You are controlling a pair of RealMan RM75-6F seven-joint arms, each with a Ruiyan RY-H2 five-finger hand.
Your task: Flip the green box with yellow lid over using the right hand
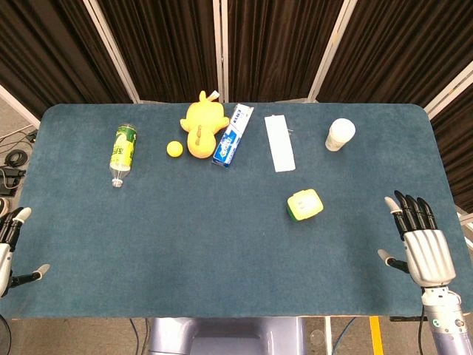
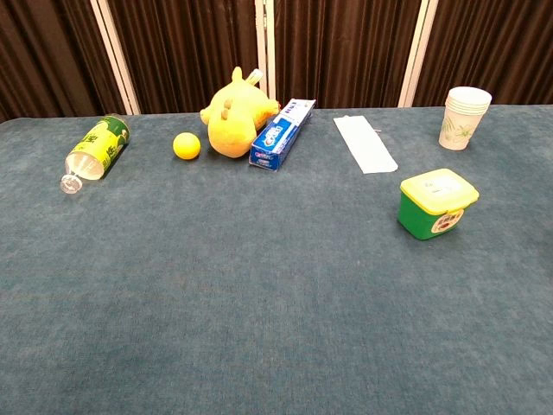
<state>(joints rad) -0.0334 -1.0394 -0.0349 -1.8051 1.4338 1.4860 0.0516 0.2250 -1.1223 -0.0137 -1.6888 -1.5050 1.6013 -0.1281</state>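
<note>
The green box with yellow lid (image 1: pixel 304 204) stands upright, lid up, on the blue table right of centre; the chest view shows the box (image 2: pixel 436 203) at the right. My right hand (image 1: pixel 422 240) is held up near the table's front right corner, fingers spread, holding nothing, well to the right of and nearer than the box. At the front left edge my left hand (image 1: pixel 10 248) shows only in part, fingers apart and empty. Neither hand appears in the chest view.
Along the far side lie a green-labelled bottle (image 1: pixel 122 153), a yellow ball (image 1: pixel 174 149), a yellow plush toy (image 1: pixel 203 123), a toothpaste box (image 1: pixel 233 134), a white flat packet (image 1: pixel 279 143) and stacked paper cups (image 1: pixel 340 134).
</note>
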